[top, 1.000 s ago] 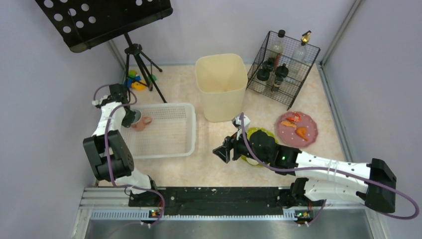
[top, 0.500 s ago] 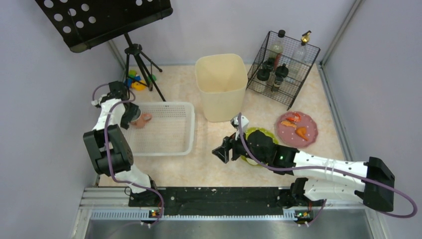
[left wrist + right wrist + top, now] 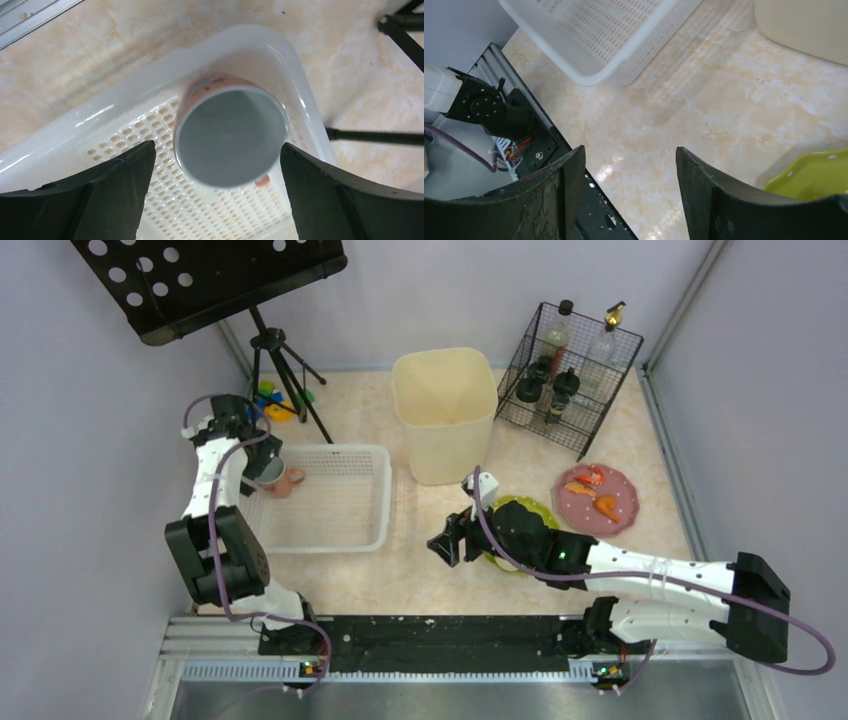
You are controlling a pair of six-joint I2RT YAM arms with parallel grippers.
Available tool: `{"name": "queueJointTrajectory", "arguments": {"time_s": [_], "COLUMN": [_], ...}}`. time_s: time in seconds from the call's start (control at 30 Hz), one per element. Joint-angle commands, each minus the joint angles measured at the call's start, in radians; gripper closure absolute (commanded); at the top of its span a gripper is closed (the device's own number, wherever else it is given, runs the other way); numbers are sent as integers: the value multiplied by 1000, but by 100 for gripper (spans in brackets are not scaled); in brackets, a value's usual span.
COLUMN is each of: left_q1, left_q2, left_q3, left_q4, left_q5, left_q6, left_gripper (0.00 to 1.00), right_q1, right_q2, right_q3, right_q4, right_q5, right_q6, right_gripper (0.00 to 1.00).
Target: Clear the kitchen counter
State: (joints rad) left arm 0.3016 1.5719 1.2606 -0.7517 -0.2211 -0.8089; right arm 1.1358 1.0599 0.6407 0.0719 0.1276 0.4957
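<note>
The kitchen counter point(image 3: 420, 575) is glossy beige-pink marble. A pink mug point(image 3: 276, 478) with a grey inside stands upright in the back left corner of the white perforated basket point(image 3: 340, 532). My left gripper point(image 3: 254, 462) hangs just above it, open. In the left wrist view the mug point(image 3: 231, 135) sits between the spread fingers point(image 3: 125, 175), untouched by the gripper point(image 3: 217, 146). My right gripper point(image 3: 447, 540) hovers open over bare counter point(image 3: 704, 115), nothing between its fingers point(image 3: 569, 180). A lime green plate point(image 3: 530, 508) lies partly under the right arm.
A cream bin point(image 3: 445, 410) stands at the back centre. A black wire rack point(image 3: 568, 375) with bottles is at the back right. A pink plate point(image 3: 597, 498) holds orange scraps. A tripod stand point(image 3: 282, 365) and small toys point(image 3: 270, 405) are at the back left.
My left gripper has opened and let go of the mug, which now stands in the basket's corner; the wrist drew back a little. The right arm has barely shifted.
</note>
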Motion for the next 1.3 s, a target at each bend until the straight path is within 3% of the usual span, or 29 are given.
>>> {"name": "queueJointTrajectory", "arguments": {"time_s": [0.0, 0.3, 0.43, 0.7, 0.97, 1.27], "left_q1": [-24, -101, -264, -586, -919, -1086], "left_q2": [-138, -318, -370, -428, -368, -236], "left_q3": [2, -90, -87, -126, -82, -156], "left_q4": [-14, 3, 0, 35, 44, 229], "left_q5": [50, 182, 204, 311, 282, 265], "left_q6": [74, 147, 195, 228, 229, 146], "left_gripper": [1, 2, 4, 5, 7, 6], "right_q1": [2, -84, -200, -313, -345, -350], "right_q2": [-23, -130, -213, -411, -457, -473], "right_q3": [74, 96, 58, 58, 42, 16], "right_q4": [-51, -236, -290, -582, -728, -850], "right_q5": [79, 115, 20, 212, 267, 325], "right_q6": [8, -18, 11, 71, 155, 353], "right_gripper": [34, 29, 28, 24, 27, 38]}}
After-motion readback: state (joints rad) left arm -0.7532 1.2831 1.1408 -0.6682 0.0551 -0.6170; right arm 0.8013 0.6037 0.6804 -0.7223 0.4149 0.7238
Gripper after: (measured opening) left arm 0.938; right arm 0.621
